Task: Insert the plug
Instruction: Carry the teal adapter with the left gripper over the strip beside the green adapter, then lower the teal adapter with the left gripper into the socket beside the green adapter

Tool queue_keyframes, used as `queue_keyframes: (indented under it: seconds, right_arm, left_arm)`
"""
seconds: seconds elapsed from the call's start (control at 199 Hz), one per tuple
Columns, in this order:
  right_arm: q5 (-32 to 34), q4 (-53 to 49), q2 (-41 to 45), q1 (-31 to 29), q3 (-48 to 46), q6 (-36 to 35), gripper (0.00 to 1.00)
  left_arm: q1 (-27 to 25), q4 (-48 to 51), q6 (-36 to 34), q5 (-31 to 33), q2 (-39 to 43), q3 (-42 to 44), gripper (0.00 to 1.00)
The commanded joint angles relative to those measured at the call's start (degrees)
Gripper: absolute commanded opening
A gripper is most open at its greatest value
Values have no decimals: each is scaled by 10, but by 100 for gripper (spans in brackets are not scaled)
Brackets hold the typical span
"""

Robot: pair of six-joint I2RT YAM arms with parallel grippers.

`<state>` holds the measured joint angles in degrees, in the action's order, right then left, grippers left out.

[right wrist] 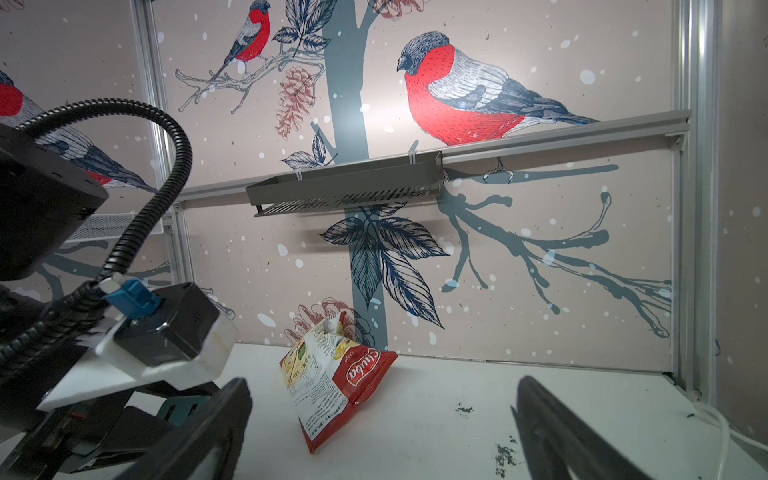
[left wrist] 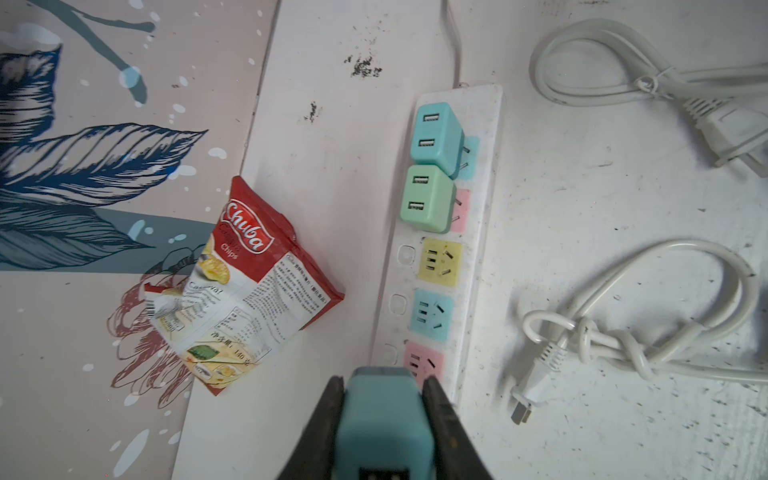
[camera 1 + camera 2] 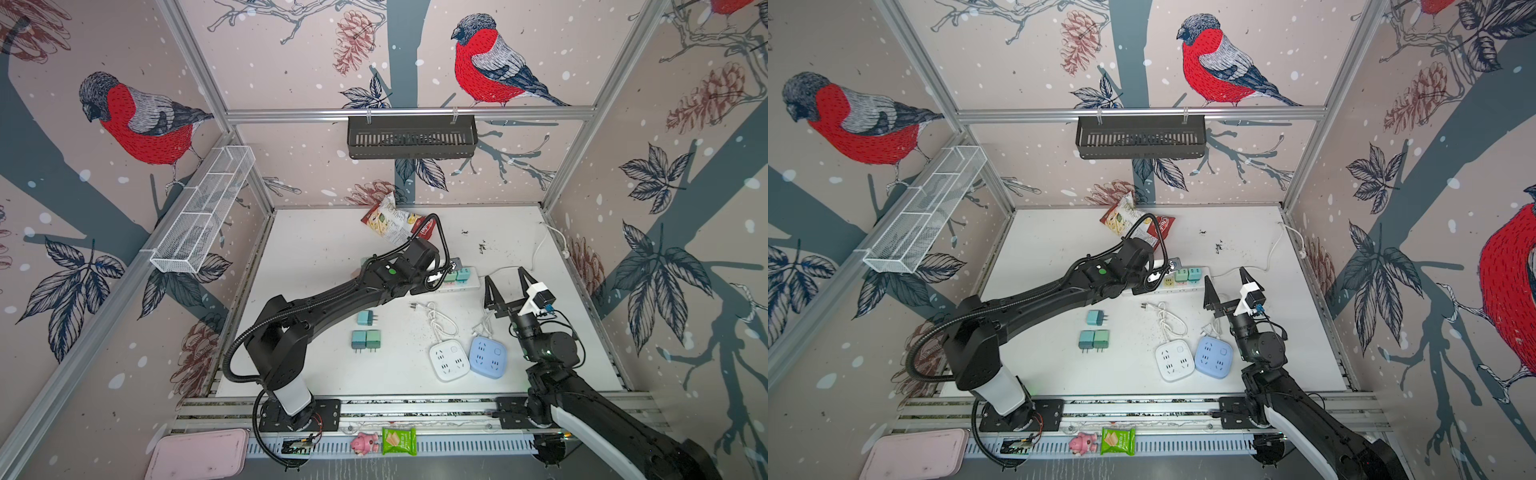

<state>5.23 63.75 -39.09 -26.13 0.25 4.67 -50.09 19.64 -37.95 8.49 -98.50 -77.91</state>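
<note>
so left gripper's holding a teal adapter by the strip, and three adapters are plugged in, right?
Two, not three: the left wrist view shows just a plugged teal adapter and a plugged green adapter in the power strip. The left gripper does grip a third teal adapter by it.

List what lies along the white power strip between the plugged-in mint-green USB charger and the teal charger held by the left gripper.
Left wrist view: an empty yellow socket, blue socket and pink socket; nothing else.
</note>
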Motion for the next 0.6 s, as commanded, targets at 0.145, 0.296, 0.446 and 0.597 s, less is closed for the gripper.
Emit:
queue_keyframes:
  seconds: [0.145,0.296,0.446,0.597]
  right_arm:
    - [7,22,-93,2,-24,-3,100]
    - [47,18,-113,9,-13,17,100]
    - [43,30,-85,53,-38,66,100]
    - [41,26,-58,94,-54,112,100]
  left_arm:
    - [14,89,4,-20,-87,-101,0]
    - [17,99,13,-30,-121,-134,0]
    - [33,101,18,-72,-149,-164,0]
    - [43,93,21,-118,-165,-179,0]
